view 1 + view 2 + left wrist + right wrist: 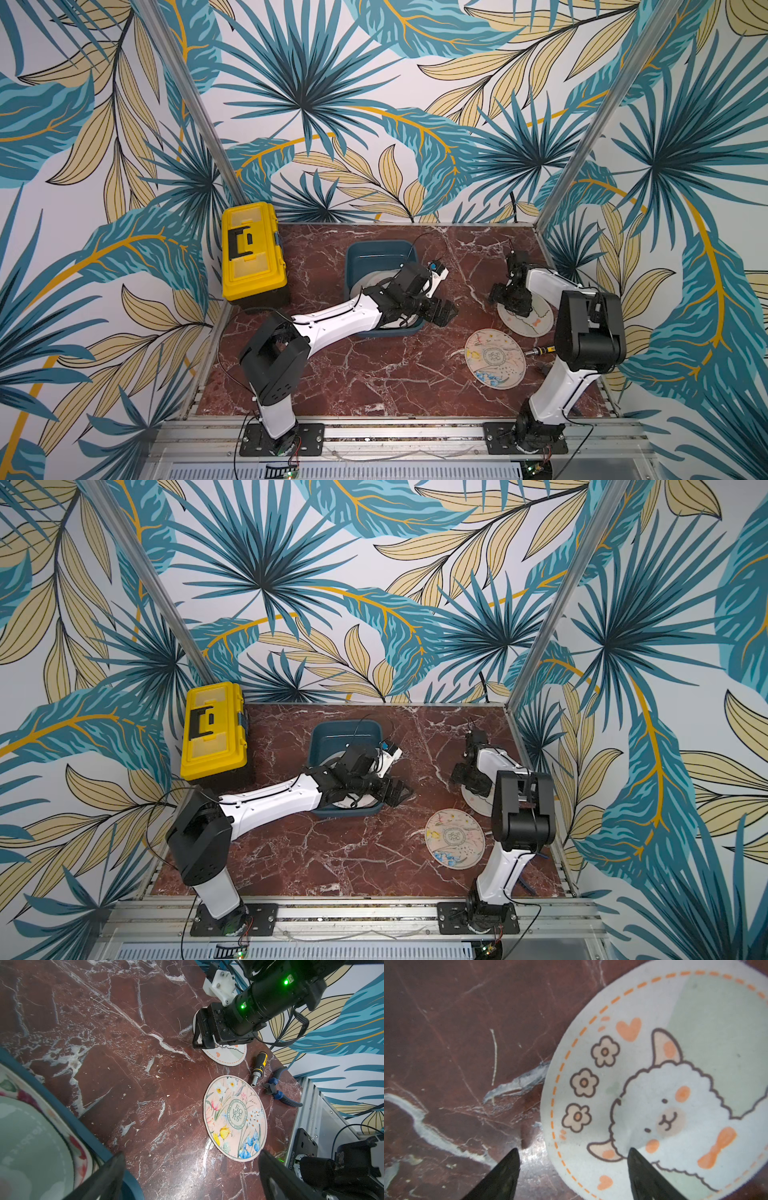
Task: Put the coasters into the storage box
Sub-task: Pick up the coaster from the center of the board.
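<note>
While the right end effector (pixel 573 1151) hung low over the red marble desk (pixel 353 374), its jaws stood apart and gripped nothing. One finger was above bare marble, the other above the rim of the sheep coaster (pixel 675 1084), a pale disc printed with a fluffy cartoon animal. A second disc, the floral coaster (pixel 234 1118), lay flat nearer the front, apart from the first. The teal storage box (pixel 353 257) sat mid-desk with several stacked coasters (pixel 31 1136) already inside. The left end effector (pixel 444 312) hovered at the box's near corner, released and empty.

The likely trouble is the pick itself. The disc looked thin and lay flush on hard stone, so closing fingers could skate over its edge, or shove it sideways toward the screwdriver (pixel 258 1068) and pliers (pixel 278 1093) lying close by. The left arm also stretched across the box, so a carry from the right could risk the two arms meeting.
</note>
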`<act>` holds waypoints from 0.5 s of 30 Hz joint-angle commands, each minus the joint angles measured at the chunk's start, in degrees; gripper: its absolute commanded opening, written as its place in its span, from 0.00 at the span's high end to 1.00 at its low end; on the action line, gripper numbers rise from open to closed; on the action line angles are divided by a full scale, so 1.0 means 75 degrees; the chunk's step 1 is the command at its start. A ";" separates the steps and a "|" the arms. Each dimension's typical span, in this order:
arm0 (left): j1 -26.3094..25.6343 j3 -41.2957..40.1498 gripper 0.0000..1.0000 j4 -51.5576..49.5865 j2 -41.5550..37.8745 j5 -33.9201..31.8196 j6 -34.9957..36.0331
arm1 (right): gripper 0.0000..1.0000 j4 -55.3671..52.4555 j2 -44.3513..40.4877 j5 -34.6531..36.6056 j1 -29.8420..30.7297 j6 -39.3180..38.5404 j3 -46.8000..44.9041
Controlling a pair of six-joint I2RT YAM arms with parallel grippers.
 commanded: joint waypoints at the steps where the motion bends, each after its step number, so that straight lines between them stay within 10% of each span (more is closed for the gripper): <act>1: -0.0004 0.0276 0.00 0.0105 -0.0158 -0.0077 0.0124 | 0.19 -0.0082 0.0228 0.0150 -0.0087 -0.0087 -0.0181; 15: -0.0002 0.0307 0.00 0.0112 -0.0156 -0.0109 0.0146 | 0.49 -0.0238 0.0312 -0.0218 -0.0208 -0.0043 -0.0107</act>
